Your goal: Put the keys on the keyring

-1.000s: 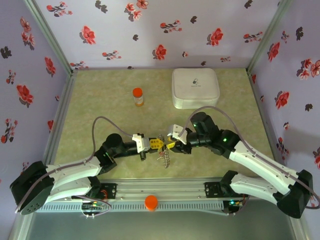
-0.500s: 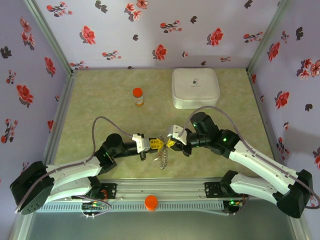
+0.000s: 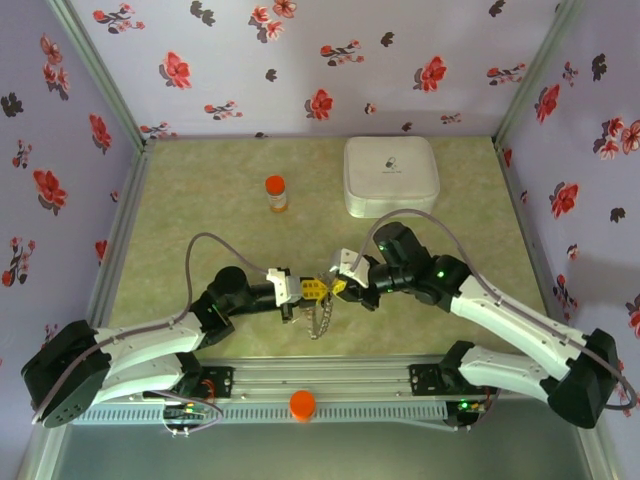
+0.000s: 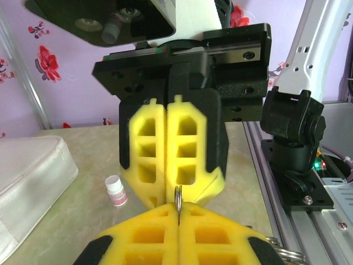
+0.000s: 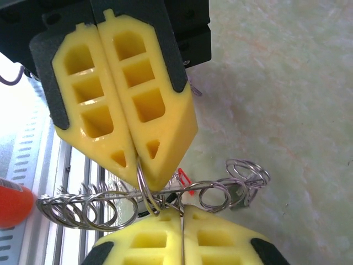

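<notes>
My two grippers meet tip to tip above the near middle of the table. The keyring [image 3: 318, 318] hangs below them as a bunch of small steel loops on a wire [image 5: 83, 207]. My left gripper [image 4: 178, 212] is shut on one steel loop [image 4: 178, 196] of it, edge on between the yellow pads. My right gripper [image 5: 182, 221] is shut too, with a thin metal edge of the keyring pinched at its tips. A red key head [image 5: 185, 180] shows among the loops. In the top view, the left gripper [image 3: 311, 290] and the right gripper [image 3: 339, 288] nearly touch.
A white rounded-square case [image 3: 391, 175] lies at the back right. An orange-capped bottle [image 3: 276, 193] stands at the back, left of centre. A small white-capped vial [image 4: 116, 190] stands on the mat beyond the grippers. The aluminium rail [image 3: 330, 375] with an orange knob [image 3: 302, 404] runs along the near edge.
The tips of both grippers have hardly shifted, and the keyring still hangs below them. The right wrist has swung further over the centre.
</notes>
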Available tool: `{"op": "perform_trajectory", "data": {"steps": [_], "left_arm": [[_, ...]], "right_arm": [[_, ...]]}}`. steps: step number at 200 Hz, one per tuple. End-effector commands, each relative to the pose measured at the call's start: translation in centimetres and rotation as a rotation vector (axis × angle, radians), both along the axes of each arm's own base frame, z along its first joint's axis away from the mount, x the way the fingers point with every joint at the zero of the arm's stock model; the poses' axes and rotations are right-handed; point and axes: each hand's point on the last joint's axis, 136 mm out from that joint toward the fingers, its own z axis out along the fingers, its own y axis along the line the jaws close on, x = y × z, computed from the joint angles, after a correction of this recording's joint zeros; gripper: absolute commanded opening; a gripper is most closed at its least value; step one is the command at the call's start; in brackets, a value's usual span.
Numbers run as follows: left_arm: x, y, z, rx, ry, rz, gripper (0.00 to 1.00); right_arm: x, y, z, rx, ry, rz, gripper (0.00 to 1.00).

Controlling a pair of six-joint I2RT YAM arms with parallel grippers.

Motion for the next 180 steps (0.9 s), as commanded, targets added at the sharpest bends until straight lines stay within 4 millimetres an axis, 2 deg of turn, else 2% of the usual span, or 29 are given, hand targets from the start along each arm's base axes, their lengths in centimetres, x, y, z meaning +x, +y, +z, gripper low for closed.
{"op": "perform_trajectory", "data": {"steps": [1, 37, 90, 157, 180], "left_arm": [[-0.5, -0.4, 3.2, -0.090, -0.056, -0.039, 0.00], [-0.3, -0.6, 3.0, -0.095, -0.050, -0.039, 0.00], [-0.3, -0.7, 3.3, -0.102, -0.052, -0.040, 0.00], [-0.3, -0.6, 3.2, -0.101, -0.051, -0.039, 0.00], [-0.3, -0.6, 3.2, -0.099, -0.054, -0.033, 0.00]], "right_arm": [[0.0, -0.8, 1.5, 0.042, -0.060, -0.025, 0.19], [-1.0, -0.8, 2.2, 0.085, -0.043, 0.005, 0.28], [-1.0, -0.2, 2.1, 0.096, -0.023, 0.025, 0.27], [-0.4, 0.5, 1.9, 0.087, -0.020, 0.030, 0.10], [-0.4, 0.6, 2.1, 0.084, -0.024, 0.036, 0.00]]}}
